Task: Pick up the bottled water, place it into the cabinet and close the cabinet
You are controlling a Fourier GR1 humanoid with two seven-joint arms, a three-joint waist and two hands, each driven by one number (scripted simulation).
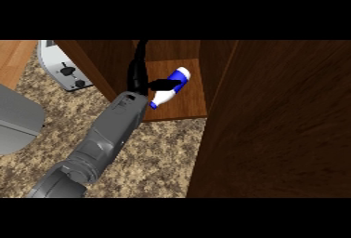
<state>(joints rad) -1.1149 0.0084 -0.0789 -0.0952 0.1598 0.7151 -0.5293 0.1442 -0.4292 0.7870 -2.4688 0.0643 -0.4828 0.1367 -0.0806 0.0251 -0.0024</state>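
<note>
The bottled water (170, 88), white with a blue label and blue cap, lies tilted over the wooden shelf (185, 104) inside the open cabinet. My left hand (139, 76) reaches into the cabinet from the lower left. Its thumb (165, 84) crosses the bottle's middle, and its fingers run up along the bottle's left side near the cabinet's left wall (93, 65). The hand hides part of the bottle. The cabinet door (281, 121) stands open at the right as a large dark wooden panel. My right hand is not in the view.
A silver toaster (63, 67) stands on the speckled counter (158, 153) left of the cabinet. A grey appliance (17, 118) fills the left edge. The open door blocks the whole right side.
</note>
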